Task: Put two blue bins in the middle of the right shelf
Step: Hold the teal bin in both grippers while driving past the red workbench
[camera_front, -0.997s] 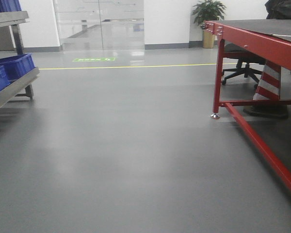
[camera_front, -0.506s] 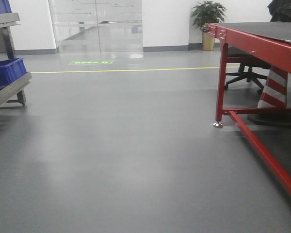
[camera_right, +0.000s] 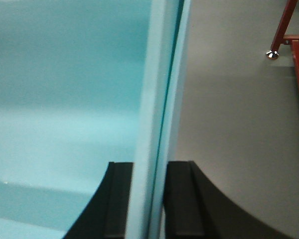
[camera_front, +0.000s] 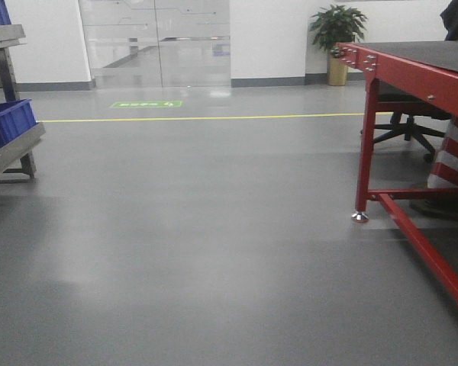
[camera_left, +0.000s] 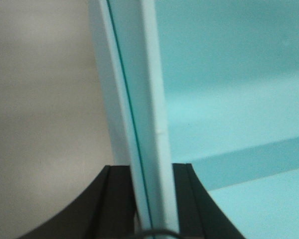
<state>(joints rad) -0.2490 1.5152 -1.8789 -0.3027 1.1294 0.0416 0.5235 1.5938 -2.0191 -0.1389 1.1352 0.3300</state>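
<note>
In the left wrist view my left gripper point(camera_left: 150, 169) is shut on the upright wall of a pale blue bin point(camera_left: 229, 74), one black finger on each side. The bin's inside fills the right of that view. In the right wrist view my right gripper point(camera_right: 149, 167) is shut on the opposite wall of the blue bin point(camera_right: 65, 74), whose inside fills the left. A thin dark seam runs along each gripped wall. The front view shows no gripper and not the held bin. More blue bins point(camera_front: 8, 122) sit on a grey shelf point(camera_front: 15, 152) at the far left.
A red metal table point(camera_front: 412, 65) stands at the right, its foot point(camera_front: 359, 217) and low crossbar on the floor. Behind it are an office chair point(camera_front: 412, 130) and a red-and-white striped cone point(camera_front: 454, 156). A yellow floor line point(camera_front: 214, 117), glass doors point(camera_front: 156, 42) and a potted plant point(camera_front: 337, 27) lie ahead.
In the front view the left shelf has slid toward the left edge and the red table's leg has moved right and lower, so the base has rolled forward.
</note>
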